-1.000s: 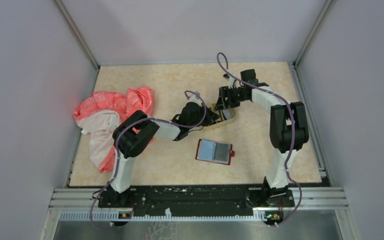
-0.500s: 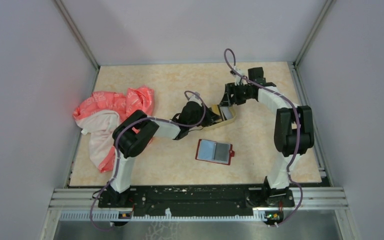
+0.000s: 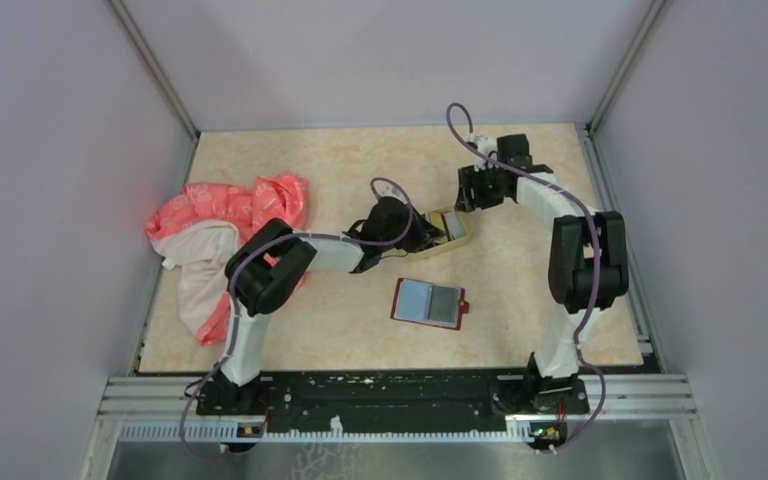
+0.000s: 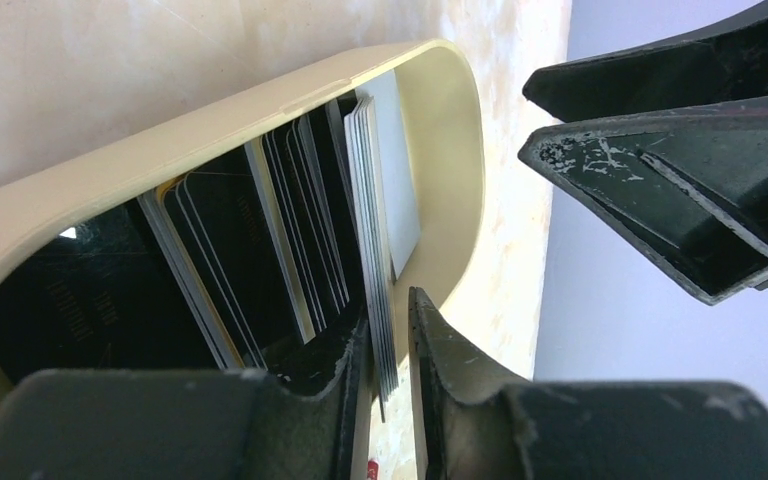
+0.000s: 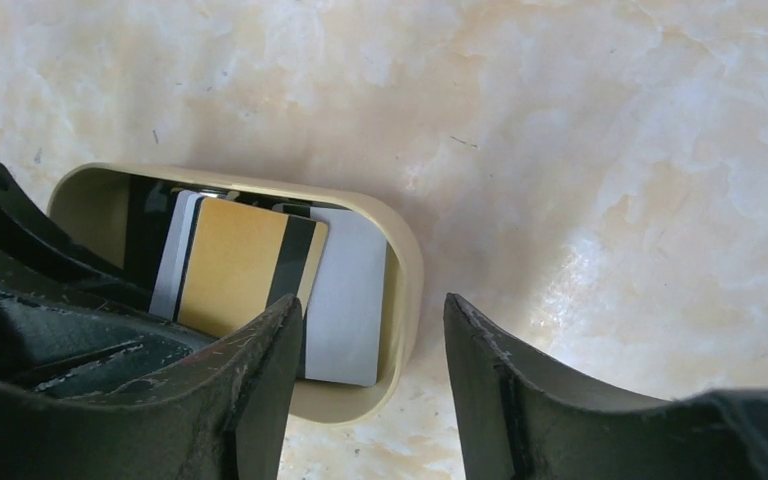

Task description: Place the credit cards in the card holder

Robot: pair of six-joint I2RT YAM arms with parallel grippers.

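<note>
Several credit cards (image 4: 300, 210) stand on edge in an oval tan tray (image 4: 260, 110), among them a gold-tan card (image 5: 230, 265) and a pale grey one (image 5: 350, 290). My left gripper (image 4: 390, 310) reaches into the tray. Its jaws stand narrowly open around a thin stack of grey cards (image 4: 372, 190), which leans on the left finger with a gap to the right one. My right gripper (image 5: 372, 300) hovers open over the tray's far end, holding nothing. The red card holder (image 3: 397, 302) lies open nearer the arms' bases, showing a light-blue card and a grey card.
A crumpled pink and white cloth (image 3: 225, 225) lies at the table's left side. Grey enclosure walls stand on three sides. My right gripper's fingers (image 4: 660, 130) hang close beside the left gripper at the tray (image 3: 452, 228).
My right gripper has drawn back from the tray toward the far right, its jaws narrowing slightly. My left gripper's jaws have parted a little around the card stack.
</note>
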